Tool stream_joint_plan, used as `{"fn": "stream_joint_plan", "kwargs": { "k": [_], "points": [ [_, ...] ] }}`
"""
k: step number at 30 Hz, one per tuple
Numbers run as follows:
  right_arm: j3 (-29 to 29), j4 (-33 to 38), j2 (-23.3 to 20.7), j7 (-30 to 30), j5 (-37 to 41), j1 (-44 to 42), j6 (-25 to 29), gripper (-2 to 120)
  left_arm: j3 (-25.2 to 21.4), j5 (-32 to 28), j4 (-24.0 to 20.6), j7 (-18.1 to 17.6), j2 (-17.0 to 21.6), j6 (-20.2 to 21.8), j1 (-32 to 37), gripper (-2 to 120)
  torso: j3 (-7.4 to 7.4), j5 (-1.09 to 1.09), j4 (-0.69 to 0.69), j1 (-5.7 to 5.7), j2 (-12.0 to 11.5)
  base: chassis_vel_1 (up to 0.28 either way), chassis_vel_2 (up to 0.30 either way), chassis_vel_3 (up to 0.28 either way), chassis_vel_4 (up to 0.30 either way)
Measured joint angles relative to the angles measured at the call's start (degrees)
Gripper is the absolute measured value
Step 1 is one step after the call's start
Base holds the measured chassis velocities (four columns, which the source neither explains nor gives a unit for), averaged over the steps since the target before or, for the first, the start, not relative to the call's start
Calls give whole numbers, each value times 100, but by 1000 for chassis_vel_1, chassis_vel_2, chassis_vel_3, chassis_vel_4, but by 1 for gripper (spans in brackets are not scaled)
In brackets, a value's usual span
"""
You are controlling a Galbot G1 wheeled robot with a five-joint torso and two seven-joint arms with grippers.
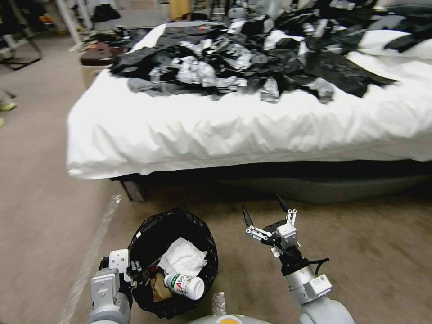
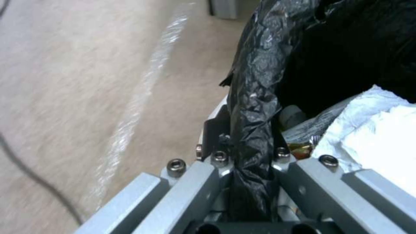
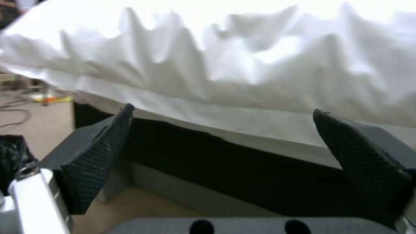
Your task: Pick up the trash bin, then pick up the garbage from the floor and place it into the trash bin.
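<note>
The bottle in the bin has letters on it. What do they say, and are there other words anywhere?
Bottle in the bin: big red "AD", the rest too blurred to read.
Sticker on the right arm: too small to read.
No other words can be read.

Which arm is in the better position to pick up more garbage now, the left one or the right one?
Probably the right. The right gripper is open and empty, hovering above the carpet beside the trash bin. The left gripper is shut on the bin's bagged rim, so it is occupied.
</note>
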Motion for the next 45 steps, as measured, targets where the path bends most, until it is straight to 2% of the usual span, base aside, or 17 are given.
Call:
{"fn": "stream_joint_plan", "kwargs": {
  "k": [17,45],
  "points": [
    [-296,-62,-71,-79,167,80,-132,100,-3,-34,-33,-1,-39,-16,4,0,0,0,0,0,0,133,127,123,122],
    [-217,-116,-51,-167,176,109,26,100,-46,-150,-239,-31,-53,21,-21,0,0,0,0,0,0,125,125,128,126]
  ]
}}
